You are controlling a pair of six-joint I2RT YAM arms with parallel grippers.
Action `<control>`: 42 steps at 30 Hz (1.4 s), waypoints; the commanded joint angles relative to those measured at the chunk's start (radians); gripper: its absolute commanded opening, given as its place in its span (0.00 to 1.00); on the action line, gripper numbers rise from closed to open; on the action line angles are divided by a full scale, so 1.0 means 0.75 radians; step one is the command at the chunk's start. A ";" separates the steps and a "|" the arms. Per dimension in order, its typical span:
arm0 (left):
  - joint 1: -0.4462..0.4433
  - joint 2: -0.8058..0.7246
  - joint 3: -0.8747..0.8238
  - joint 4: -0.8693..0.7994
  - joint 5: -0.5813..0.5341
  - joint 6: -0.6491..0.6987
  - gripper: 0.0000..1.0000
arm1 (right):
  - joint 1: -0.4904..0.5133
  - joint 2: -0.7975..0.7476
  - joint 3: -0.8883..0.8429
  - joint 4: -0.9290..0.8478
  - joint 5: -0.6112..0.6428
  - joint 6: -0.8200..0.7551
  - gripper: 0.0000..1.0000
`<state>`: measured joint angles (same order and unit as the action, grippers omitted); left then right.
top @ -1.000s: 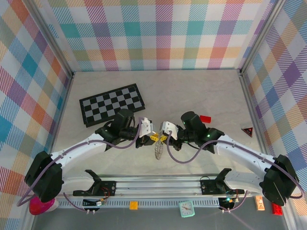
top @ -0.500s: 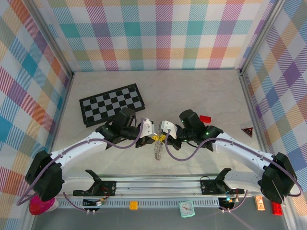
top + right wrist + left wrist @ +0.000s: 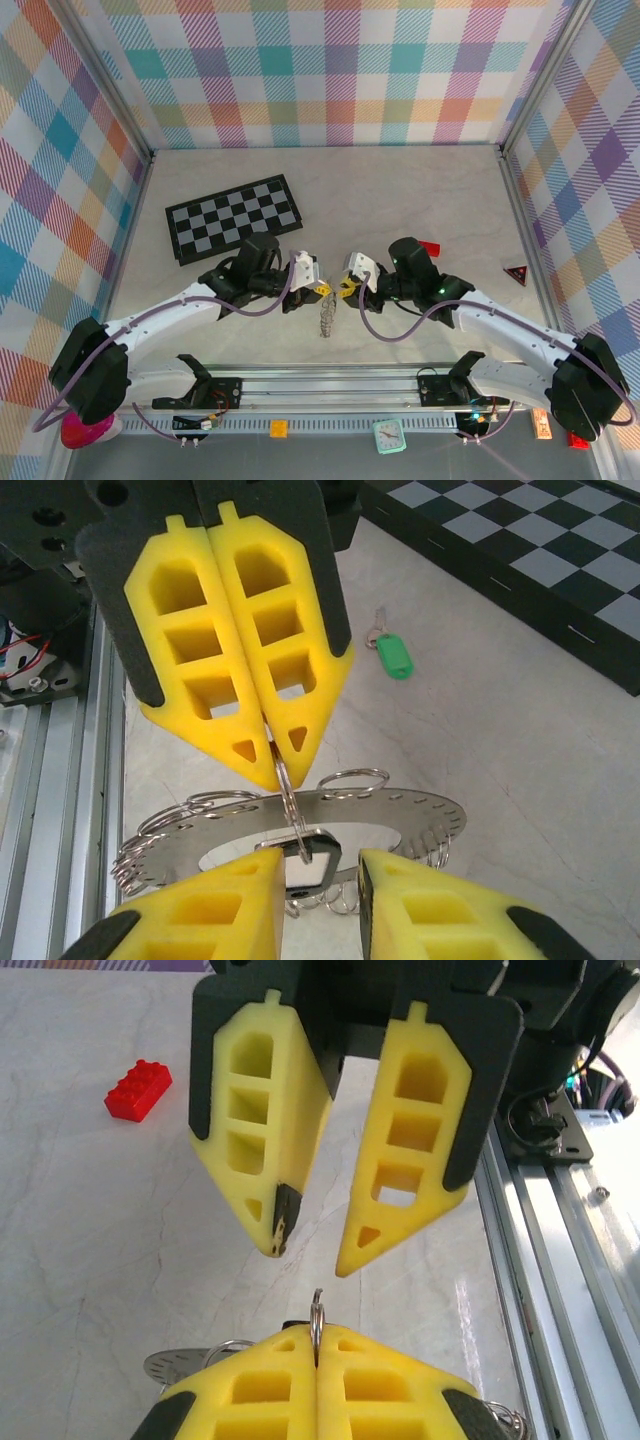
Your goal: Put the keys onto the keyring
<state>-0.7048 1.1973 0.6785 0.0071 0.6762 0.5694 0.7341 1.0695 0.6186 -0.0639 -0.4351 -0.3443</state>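
R end effector [image 3: 310, 1252] has backed off rightward vs prior frame, jaws apart. L end effector [image 3: 272, 766] clamped on keyring [image 3: 400, 812] loop. Black key [image 3: 312, 842] just beyond R fingertips; green key [image 3: 394, 658] lies on worktop [image 3: 520, 780].

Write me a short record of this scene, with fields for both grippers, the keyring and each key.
left gripper: shut on a small loop of the keyring, which hangs below it
right gripper: open, tip to tip with the left one
black key: head just beyond the right gripper's tips; whether it is on the loop, cannot tell
green key: flat on the table, near the chessboard, not on the keyring
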 commanded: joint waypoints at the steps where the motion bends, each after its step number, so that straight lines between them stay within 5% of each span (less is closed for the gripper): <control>1: -0.007 -0.030 -0.017 0.118 0.062 -0.043 0.00 | 0.001 0.024 0.024 0.027 -0.072 -0.002 0.26; 25: -0.007 -0.019 -0.019 0.203 0.089 -0.092 0.00 | 0.004 0.146 0.077 -0.033 -0.122 -0.032 0.00; 30: -0.009 -0.015 -0.032 0.239 0.066 -0.115 0.00 | 0.005 0.131 0.061 -0.002 -0.128 -0.008 0.02; 35: -0.011 -0.017 -0.064 0.310 0.033 -0.178 0.00 | 0.005 0.047 0.009 0.052 -0.082 0.016 0.24; 42: -0.017 -0.012 -0.107 0.431 0.013 -0.295 0.00 | 0.004 0.017 -0.015 0.082 -0.056 0.026 0.24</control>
<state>-0.7094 1.1973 0.6109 0.2295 0.6819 0.3977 0.7334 1.0893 0.6167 -0.0311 -0.4721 -0.3294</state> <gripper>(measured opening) 0.045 0.245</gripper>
